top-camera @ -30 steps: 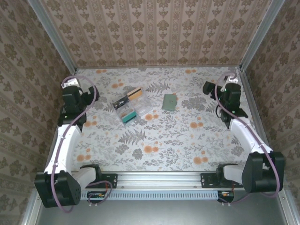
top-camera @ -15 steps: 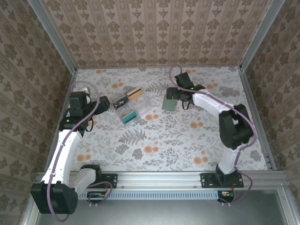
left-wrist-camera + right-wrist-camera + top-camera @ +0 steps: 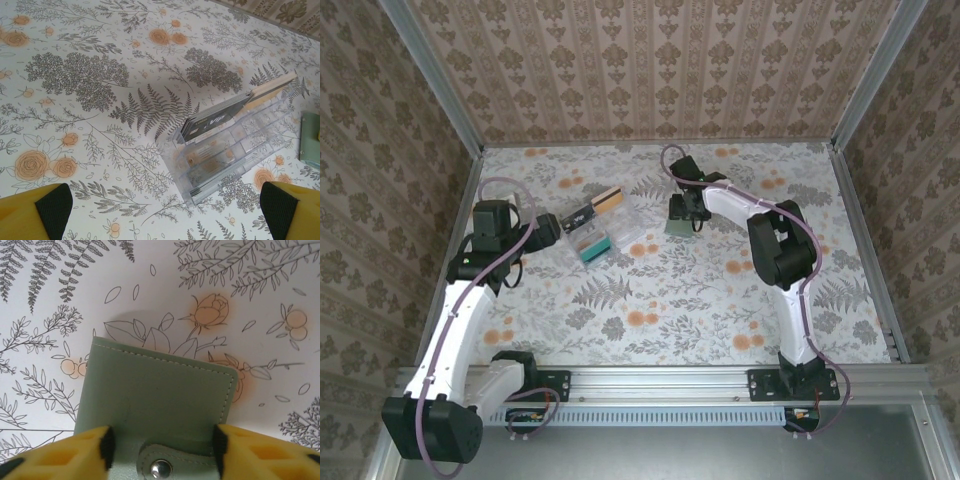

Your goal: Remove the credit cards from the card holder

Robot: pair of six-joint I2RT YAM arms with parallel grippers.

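Right arm swung in from its far corner and its end effector (image 3: 162, 450) came down over the snap end of the card holder (image 3: 155, 395), which lay flat on the worktop (image 3: 50, 290). The jaws were half-closed, not clamped on it yet. The holder was snapped shut, so the real work hadn't started. Left end effector (image 3: 165, 205) stayed wide open, empty.

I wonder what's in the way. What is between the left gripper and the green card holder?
In the top view, the clear plastic box stands between the left gripper and the card holder.
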